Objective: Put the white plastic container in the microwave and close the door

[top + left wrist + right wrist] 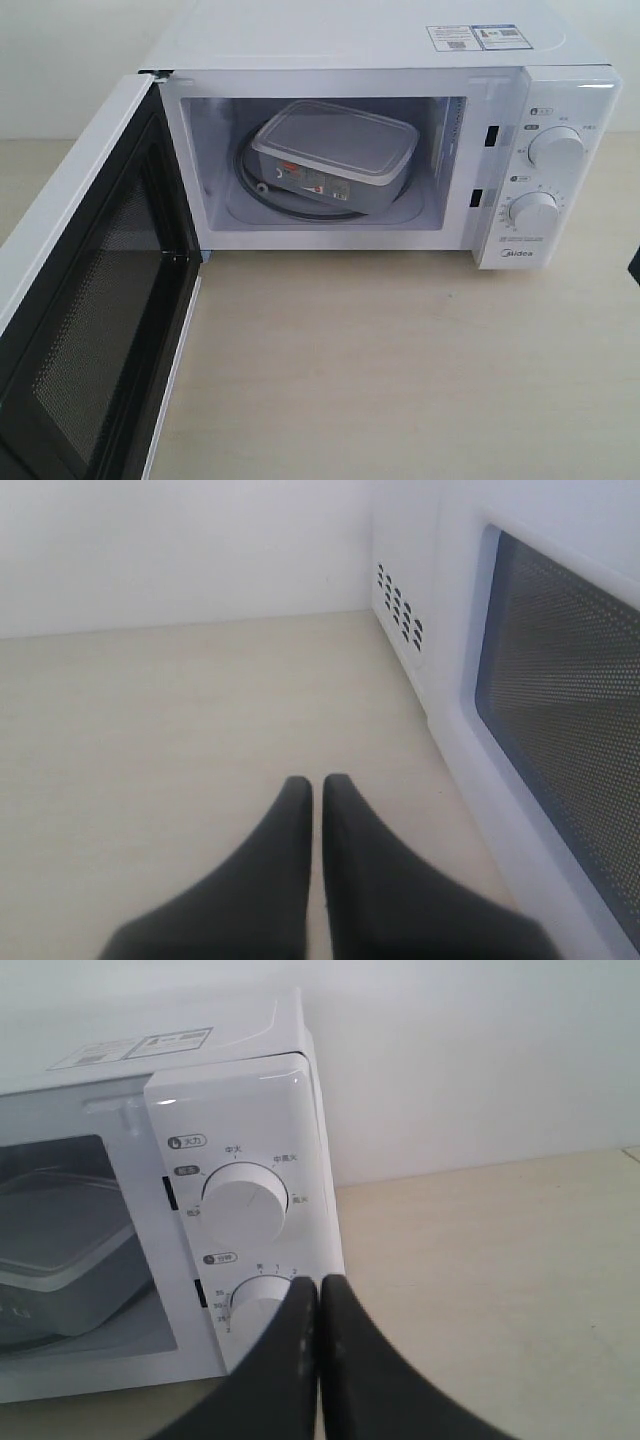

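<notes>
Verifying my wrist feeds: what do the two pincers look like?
Both look alike. The left pincer and right pincer each have two smooth, matte black fingers, broad at the base and tapering to rounded tips. No cables, markings or labels show on them.

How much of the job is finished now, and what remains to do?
Done: the white plastic container sits inside the microwave. In hand: nothing; the left claw and the right claw are shut and empty, the left one beside the outer face of the door. Left: the door stands wide open and must be closed.
</notes>
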Controlling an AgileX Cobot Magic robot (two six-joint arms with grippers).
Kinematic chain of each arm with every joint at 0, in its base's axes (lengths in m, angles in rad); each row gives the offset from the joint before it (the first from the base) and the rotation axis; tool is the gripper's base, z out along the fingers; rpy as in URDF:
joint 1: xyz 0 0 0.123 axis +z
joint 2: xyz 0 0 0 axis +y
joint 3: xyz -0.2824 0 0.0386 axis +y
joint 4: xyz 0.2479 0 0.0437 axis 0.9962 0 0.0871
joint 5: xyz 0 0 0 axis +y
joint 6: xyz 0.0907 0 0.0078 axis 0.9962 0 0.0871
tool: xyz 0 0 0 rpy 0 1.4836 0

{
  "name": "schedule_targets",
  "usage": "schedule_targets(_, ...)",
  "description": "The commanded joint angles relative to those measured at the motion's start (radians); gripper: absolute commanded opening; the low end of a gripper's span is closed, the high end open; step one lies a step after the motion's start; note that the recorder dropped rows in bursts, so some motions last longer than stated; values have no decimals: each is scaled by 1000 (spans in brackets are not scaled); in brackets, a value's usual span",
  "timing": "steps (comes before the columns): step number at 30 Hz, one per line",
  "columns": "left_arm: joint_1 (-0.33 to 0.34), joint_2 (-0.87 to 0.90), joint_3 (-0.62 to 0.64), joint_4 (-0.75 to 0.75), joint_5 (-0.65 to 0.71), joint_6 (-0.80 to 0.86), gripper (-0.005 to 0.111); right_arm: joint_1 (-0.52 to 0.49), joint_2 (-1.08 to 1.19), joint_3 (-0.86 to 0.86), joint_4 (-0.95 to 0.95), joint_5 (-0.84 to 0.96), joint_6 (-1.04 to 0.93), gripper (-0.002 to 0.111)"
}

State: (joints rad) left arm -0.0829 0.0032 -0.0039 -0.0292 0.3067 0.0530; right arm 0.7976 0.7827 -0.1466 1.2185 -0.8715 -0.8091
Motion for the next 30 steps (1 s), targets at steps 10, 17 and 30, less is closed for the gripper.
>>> schedule_targets(10, 2, -3, 4, -6, -25, 1, 4, 2, -6, 2, 3, -12, -4, 0)
schedule_targets(17, 2, -3, 4, -6, -176, 1, 4, 2, -6, 2, 3, -12, -8, 0)
schedule_targets(30, 2, -3, -108, -6, -458, 1, 4, 2, -6, 2, 3, -12, 4, 0)
